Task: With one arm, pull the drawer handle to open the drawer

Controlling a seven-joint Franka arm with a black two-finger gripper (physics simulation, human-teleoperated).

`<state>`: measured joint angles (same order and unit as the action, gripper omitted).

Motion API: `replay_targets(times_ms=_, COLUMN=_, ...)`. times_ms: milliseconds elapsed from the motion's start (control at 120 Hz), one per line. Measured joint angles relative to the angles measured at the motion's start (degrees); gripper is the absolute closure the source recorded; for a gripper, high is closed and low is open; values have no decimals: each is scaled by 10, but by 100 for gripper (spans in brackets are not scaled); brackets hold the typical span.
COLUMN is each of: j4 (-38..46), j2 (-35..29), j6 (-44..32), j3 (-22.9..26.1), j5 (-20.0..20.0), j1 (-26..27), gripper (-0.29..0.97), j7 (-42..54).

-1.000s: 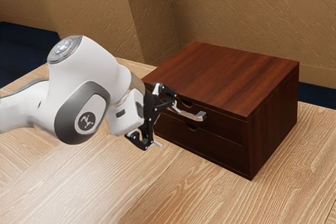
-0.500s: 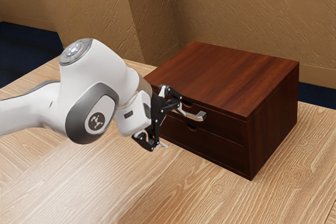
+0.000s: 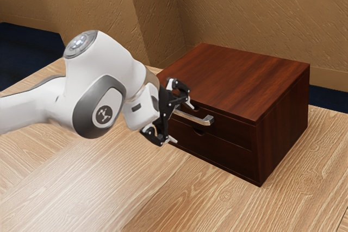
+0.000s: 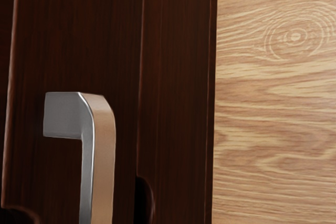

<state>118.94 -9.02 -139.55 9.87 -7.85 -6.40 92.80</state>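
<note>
A dark wooden cabinet [image 3: 239, 80] with two stacked drawers stands on the table. The upper drawer [image 3: 228, 129] carries a silver bar handle [image 3: 197, 117], and its front looks flush with the lower drawer [image 3: 217, 153]. My black gripper [image 3: 171, 114] is open right at the handle's end nearer the arm. One finger is above the handle's height and the other below it. I cannot tell whether either finger touches the handle. In the wrist view the handle [image 4: 92, 145] is close ahead against the dark drawer front [image 4: 52, 35].
The cabinet rests on a light wooden table [image 3: 136, 194] with open surface in front of it and toward the exterior view's right [image 3: 321, 161]. Tan walls [image 3: 261, 9] rise behind the cabinet. The white arm [image 3: 92, 101] comes in from the exterior view's left.
The arm has moved toward the cabinet, to the exterior view's right and slightly up, bringing the open gripper up to the handle's end. The drawer has not moved.
</note>
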Motion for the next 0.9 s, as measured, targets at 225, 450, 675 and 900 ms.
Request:
replay_targets(times_ms=225, j4=-1, j2=1, j6=1, j3=-4, j5=-3, j1=-2, gripper=17, j7=-2)
replay_targets(times_ms=450, j4=-1, j2=8, j6=1, j3=-6, j5=-3, j1=-3, gripper=20, j7=-6)
replay_targets(times_ms=675, j4=-11, j2=19, j6=-1, j3=-6, j5=-3, j1=-3, gripper=26, j7=-8)
replay_targets(times_ms=900, j4=-15, j2=25, j6=-2, j3=-6, j5=-3, j1=-2, gripper=29, j7=-11)
